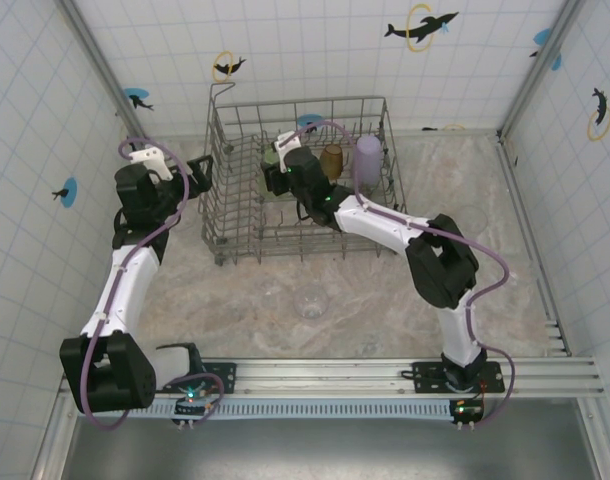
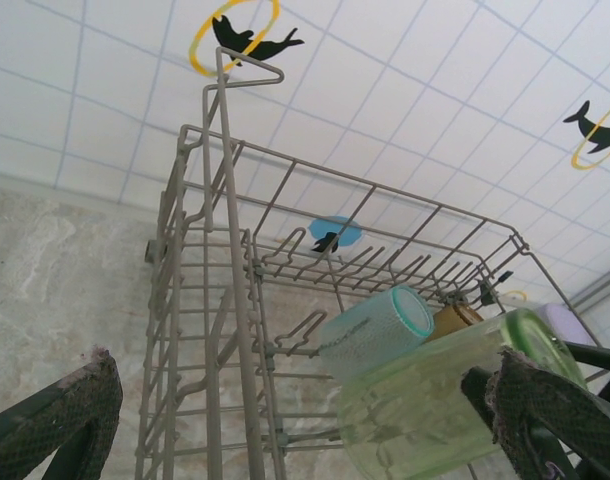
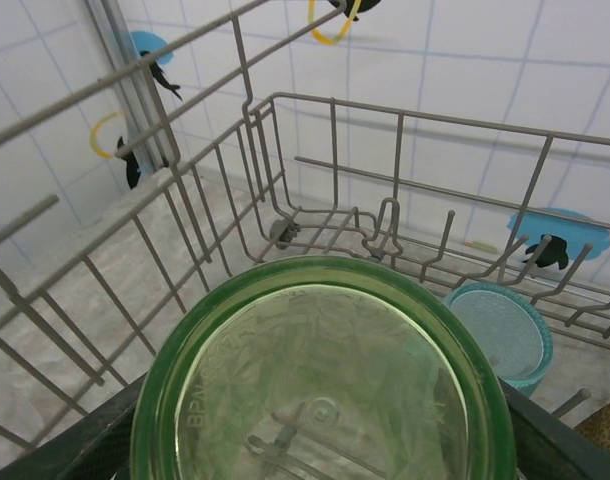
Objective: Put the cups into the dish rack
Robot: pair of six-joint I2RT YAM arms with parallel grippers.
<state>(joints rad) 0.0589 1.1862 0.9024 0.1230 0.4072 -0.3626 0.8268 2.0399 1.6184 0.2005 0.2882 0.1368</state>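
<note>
The grey wire dish rack (image 1: 221, 215) stands at the back of the table. My right gripper (image 1: 276, 172) reaches inside it, shut on the light green cup (image 3: 320, 380), whose base faces the right wrist camera. The cup hangs above the rack floor, next to the teal cup (image 3: 500, 335), which rests on the tines. The amber cup (image 1: 331, 160) and the lavender cup (image 1: 367, 157) stand further right in the rack. My left gripper (image 1: 201, 170) is open just outside the rack's left wall (image 2: 230, 330), holding nothing. Its view shows the green cup (image 2: 435, 400) and the teal cup (image 2: 375, 330).
Clear cups sit on the table in front of the rack (image 1: 311, 300) (image 1: 270, 292), and one lies near the right wall (image 1: 472, 217). The rack's tall wire loop (image 2: 225, 90) rises at its back left corner. Tiled walls close in the table on three sides.
</note>
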